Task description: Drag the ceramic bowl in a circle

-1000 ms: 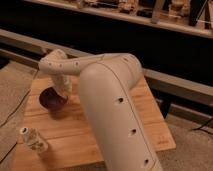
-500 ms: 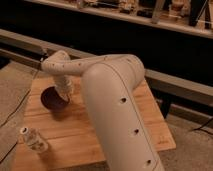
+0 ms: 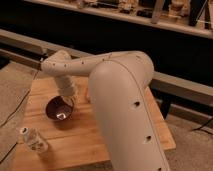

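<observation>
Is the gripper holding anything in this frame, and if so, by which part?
Yes. The gripper is down at the ceramic bowl, at its rim on the arm's side, and it grips that rim.

Bulky cream robot arm (image 3: 125,95) filling the foreground, bent left and down over a pale wooden counter (image 3: 95,136). Gripper (image 3: 67,105) lowered at the right inner side of a glossy dark maroon ceramic bowl (image 3: 54,108) held up over the counter's left half. Small bottle (image 3: 34,140) standing upright near the front left corner, apart from the bowl. Dark rail (image 3: 185,87) behind.
</observation>
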